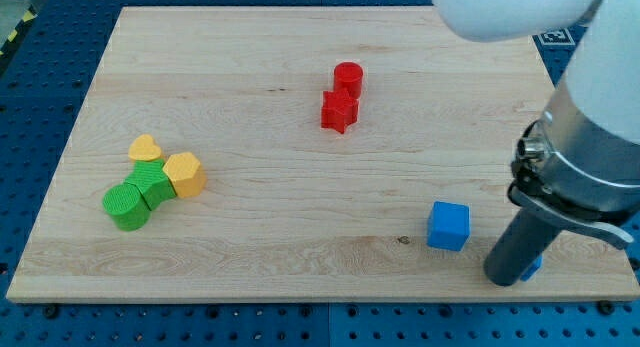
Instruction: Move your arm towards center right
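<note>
My tip [503, 279] rests on the wooden board [300, 217] at the view's bottom right. A blue cube [448, 226] sits just to its left, apart from it. A second blue block [532, 266] peeks out from behind the rod on its right, mostly hidden. A red cylinder [348, 79] and a red star block [339, 111] touch each other near the top centre. At the left lie a yellow heart [146, 148], a yellow hexagon block [185, 174], a green cylinder [126, 206] and a green block [153, 184], clustered together.
The arm's white and grey body [585, 117] fills the view's right side and hides part of the board's right edge. Blue perforated table [40, 77] surrounds the board.
</note>
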Robot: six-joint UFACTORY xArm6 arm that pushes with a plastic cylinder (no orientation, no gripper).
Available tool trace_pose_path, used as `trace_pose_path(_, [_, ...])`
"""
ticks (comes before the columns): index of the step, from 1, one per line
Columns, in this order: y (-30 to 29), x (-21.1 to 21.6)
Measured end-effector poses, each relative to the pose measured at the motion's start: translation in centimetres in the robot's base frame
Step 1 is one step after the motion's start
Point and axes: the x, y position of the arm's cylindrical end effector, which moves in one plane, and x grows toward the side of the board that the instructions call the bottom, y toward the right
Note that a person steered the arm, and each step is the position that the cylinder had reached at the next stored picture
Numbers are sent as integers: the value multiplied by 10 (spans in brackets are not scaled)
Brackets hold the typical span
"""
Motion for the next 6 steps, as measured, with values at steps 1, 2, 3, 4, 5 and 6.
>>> trace_pose_path(1, [15, 0])
trace_pose_path(2, [29, -8])
trace_pose_path(3, [33, -12])
trace_pose_path(4, [23, -5])
trace_pose_path(5, [-11, 10])
trace_pose_path(6, [-43, 3])
